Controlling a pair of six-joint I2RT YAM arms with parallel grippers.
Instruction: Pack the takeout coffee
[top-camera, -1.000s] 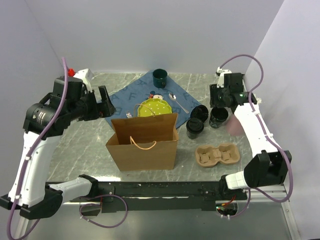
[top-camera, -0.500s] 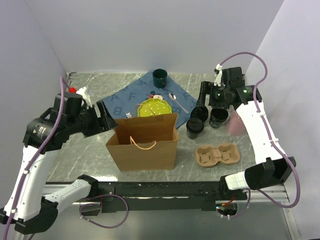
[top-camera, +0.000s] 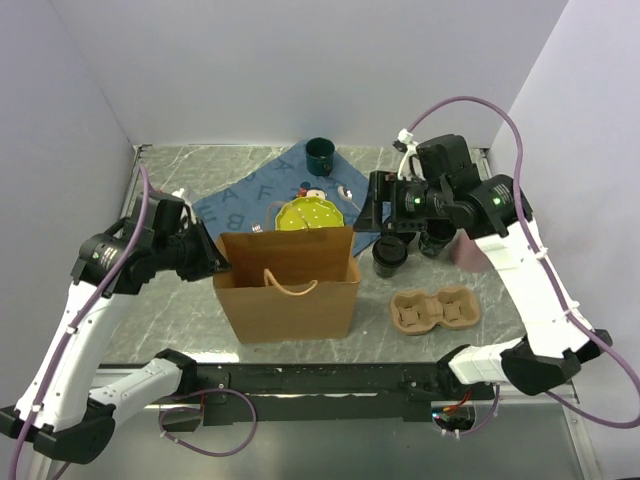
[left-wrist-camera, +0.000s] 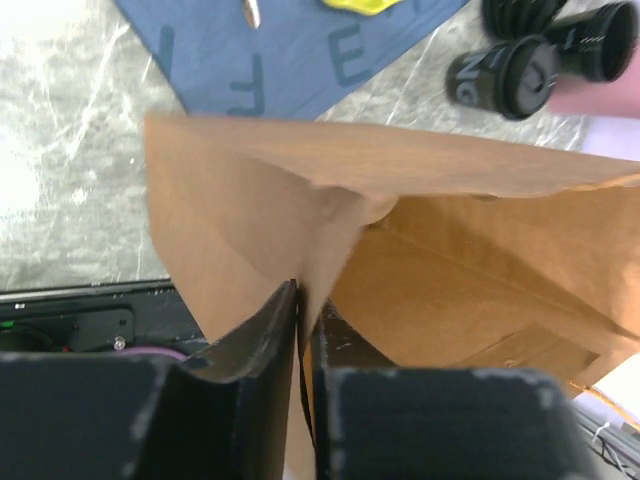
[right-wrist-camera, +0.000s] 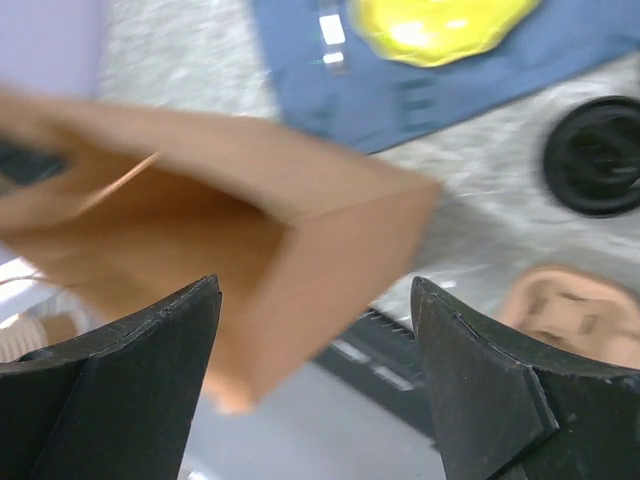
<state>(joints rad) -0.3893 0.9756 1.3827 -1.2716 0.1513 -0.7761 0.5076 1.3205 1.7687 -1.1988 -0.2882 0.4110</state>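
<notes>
Three black takeout coffee cups stand right of the bag: one in front (top-camera: 390, 255) and two behind (top-camera: 437, 238), partly hidden by my right arm. The left wrist view shows them too (left-wrist-camera: 505, 78); the right wrist view shows one black lid (right-wrist-camera: 597, 155). A brown paper bag (top-camera: 290, 285) stands open at mid-table. My left gripper (top-camera: 217, 262) is shut on the bag's left rim (left-wrist-camera: 330, 215), and the paper is pinched between its fingers (left-wrist-camera: 260, 340). My right gripper (top-camera: 372, 208) hangs open above the bag's right corner (right-wrist-camera: 340, 230), holding nothing.
A brown pulp cup carrier (top-camera: 435, 308) lies right of the bag. Behind the bag, a blue cloth (top-camera: 245, 200) holds a yellow plate (top-camera: 310, 214), with a dark green mug (top-camera: 320, 153) at the back. A pink object (top-camera: 466, 248) sits beside the cups.
My left gripper came in to the bag's left rim and closed on it. My right arm swung left from the cups toward the bag's right side, with its jaws wide.
</notes>
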